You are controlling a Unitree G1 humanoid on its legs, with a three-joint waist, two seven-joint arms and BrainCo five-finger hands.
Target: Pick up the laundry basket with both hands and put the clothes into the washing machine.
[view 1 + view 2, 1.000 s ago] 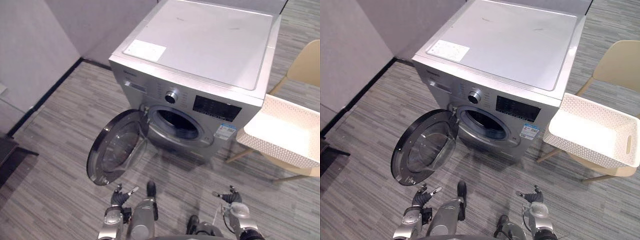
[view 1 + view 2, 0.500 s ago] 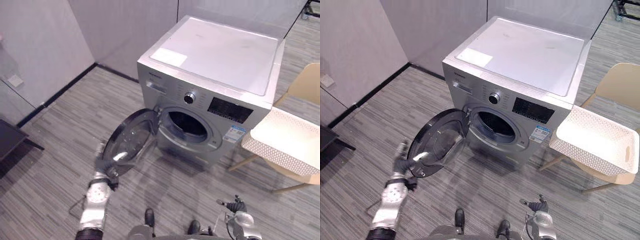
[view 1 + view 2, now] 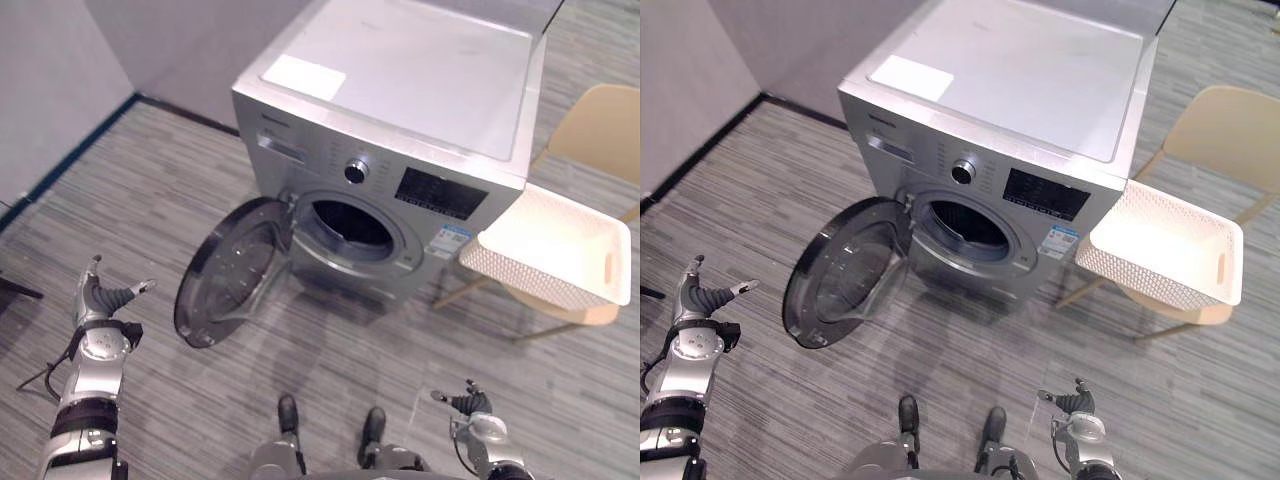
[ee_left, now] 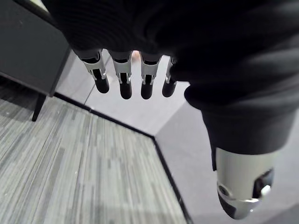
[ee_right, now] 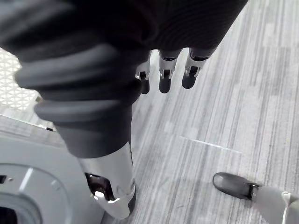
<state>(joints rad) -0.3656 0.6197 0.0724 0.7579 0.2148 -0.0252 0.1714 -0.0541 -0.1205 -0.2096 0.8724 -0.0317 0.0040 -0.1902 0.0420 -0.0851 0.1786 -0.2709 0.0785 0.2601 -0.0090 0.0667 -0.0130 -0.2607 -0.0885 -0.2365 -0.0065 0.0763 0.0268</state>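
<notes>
The laundry basket (image 3: pixel 512 276) sits on the beige chair (image 3: pixel 600 125), just to the right of the washing machine (image 3: pixel 400 90), whose round door (image 3: pixel 230 270) hangs open. My left hand (image 3: pixel 100 300) hovers over the floor left of that door, fingers spread. My right hand (image 3: pixel 466 404) hangs low over the floor, well apart from the basket, fingers straight and loose.

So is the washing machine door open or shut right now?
Open. The round door is swung out toward the robot's left from the front of the washing machine, and the dark drum opening is uncovered.
</notes>
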